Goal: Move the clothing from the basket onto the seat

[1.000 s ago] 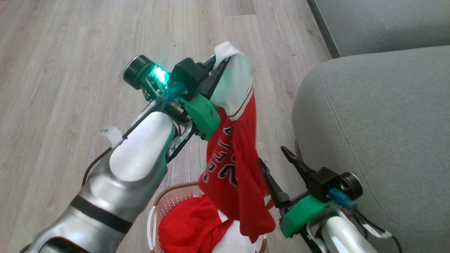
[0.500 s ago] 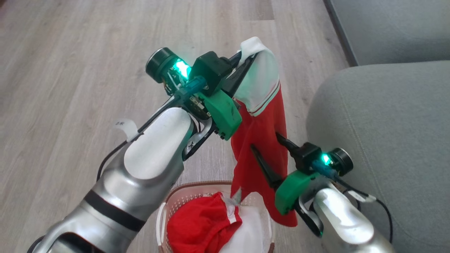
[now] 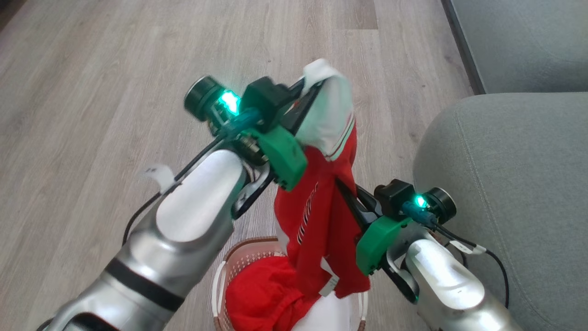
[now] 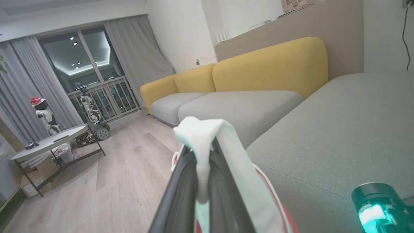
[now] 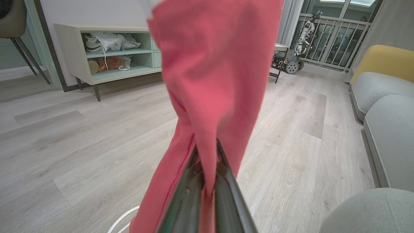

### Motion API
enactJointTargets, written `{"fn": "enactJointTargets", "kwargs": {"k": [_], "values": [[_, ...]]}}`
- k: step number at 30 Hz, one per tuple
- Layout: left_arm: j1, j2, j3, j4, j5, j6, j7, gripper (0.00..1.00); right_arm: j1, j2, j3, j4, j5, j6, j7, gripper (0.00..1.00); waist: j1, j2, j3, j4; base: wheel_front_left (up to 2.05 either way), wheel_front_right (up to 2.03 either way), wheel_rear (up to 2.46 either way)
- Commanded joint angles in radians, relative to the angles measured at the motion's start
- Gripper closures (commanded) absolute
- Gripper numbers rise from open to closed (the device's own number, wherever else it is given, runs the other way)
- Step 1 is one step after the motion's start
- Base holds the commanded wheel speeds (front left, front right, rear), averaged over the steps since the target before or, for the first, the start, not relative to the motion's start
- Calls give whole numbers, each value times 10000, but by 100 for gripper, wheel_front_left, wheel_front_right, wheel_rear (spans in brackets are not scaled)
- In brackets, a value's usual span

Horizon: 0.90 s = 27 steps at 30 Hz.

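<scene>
Head view: 1 red jersey (image 3: 321,220) hangs over the basket (image 3: 250,242), near the seat (image 3: 505,184).
Left gripper (image 3: 310,93) clamps its white end, right gripper (image 3: 347,193) pinches the red lower; open the left gripper, then swing right with the other.

You see the basket (image 3: 245,255) only in part: the picture's lower edge cuts it, and the clothing (image 3: 262,294) inside it covers most of its bottom. Above the basket, the hanging garment (image 3: 321,220) is folded, so its dark print cannot be read. The left end effector (image 3: 314,85) has its fingertips buried in white cloth. Right of the basket, the seat (image 3: 505,184) runs out of the picture.
</scene>
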Motion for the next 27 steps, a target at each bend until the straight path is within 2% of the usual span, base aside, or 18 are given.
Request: {"fn": "enactJointTargets", "kwargs": {"k": [1, 2, 3, 4, 5, 7, 17, 27], "values": [[-320, 304, 504, -187, -98, 106, -77, 100, -484, 86, 71, -306, 48, -2, -67, 100, 1, 0, -7, -38, 0, 0, 0], [-243, 340, 555, -152, -154, 148, -104, 90, -481, 86, 40, -319, 35, -2, -67, 100, 1, 0, -11, -65, 0, 0, 0], [-157, 380, 602, -109, -221, 174, -114, 65, -484, 86, 5, -333, 18, -2, -67, 100, 1, 0, -14, -102, 0, 0, 0], [-70, 424, 637, -64, -280, 193, -117, 53, -493, 86, -36, -346, -13, -2, -67, 100, 1, 0, -15, -142, 0, 0, 0], [20, 470, 669, -18, -337, 209, -121, 24, -506, 86, -83, -359, -49, -2, -67, 100, 1, 0, -17, -189, 0, 0, 0], [222, 553, 732, 89, -464, 238, -124, 0, -547, 86, -214, -370, -148, -2, -67, 100, 1, 0, -16, -296, 0, 0, 0], [1351, 685, 984, 483, -969, 533, -679, 0, -748, -344, -1081, -730, -507, -2, -67, 100, 1, 0, 19, -1185, 0, 0, 0], [2212, 620, 1093, 554, -1162, 718, -1311, 0, -1158, -1022, -1513, -1234, -713, -2, -67, 100, 1, 0, 242, -2783, 0, 0, 0]]}}
